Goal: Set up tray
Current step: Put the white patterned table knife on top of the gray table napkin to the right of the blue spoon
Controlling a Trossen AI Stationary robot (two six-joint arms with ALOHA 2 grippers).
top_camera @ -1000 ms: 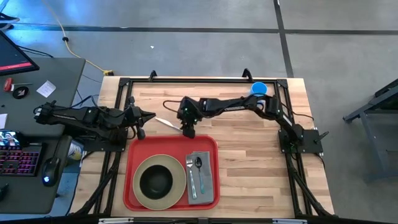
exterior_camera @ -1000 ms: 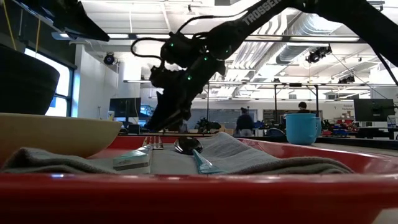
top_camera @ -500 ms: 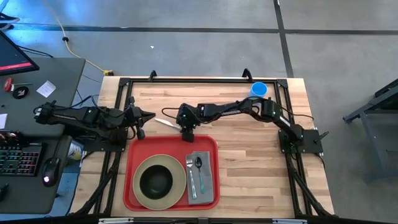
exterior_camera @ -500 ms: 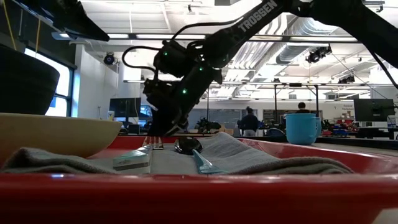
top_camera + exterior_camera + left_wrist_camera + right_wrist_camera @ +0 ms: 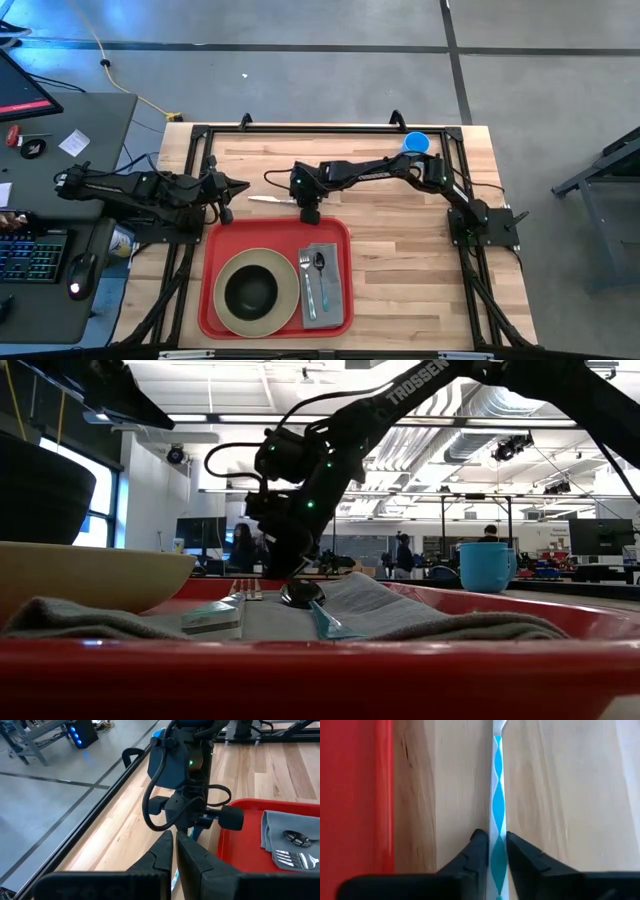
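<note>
The red tray lies at the table's near side and holds a cream plate with a dark bowl. Beside them a grey napkin carries a fork and a spoon. A white knife with a teal pattern lies on the wood just beyond the tray's far rim. My right gripper stands over the knife's right end, shut on it. My left gripper waits shut at the table's left side, pointing toward the knife. My right gripper pinches the knife between its two fingers, one on each long side, at the end nearer the table's right. It comes from above, pointing down. The rest of the knife stretches away toward the table's left, low over the wood.
A blue cup stands at the table's far right corner and also shows in the low view as the blue cup. The black frame rails run round the table. Bare wood lies to the right of the tray. People move in the room behind.
My right gripper has dipped and moved a little to the right, staying just beyond the tray's far rim. The knife, slanted a second ago, has turned and now lies parallel to the tray's far rim.
</note>
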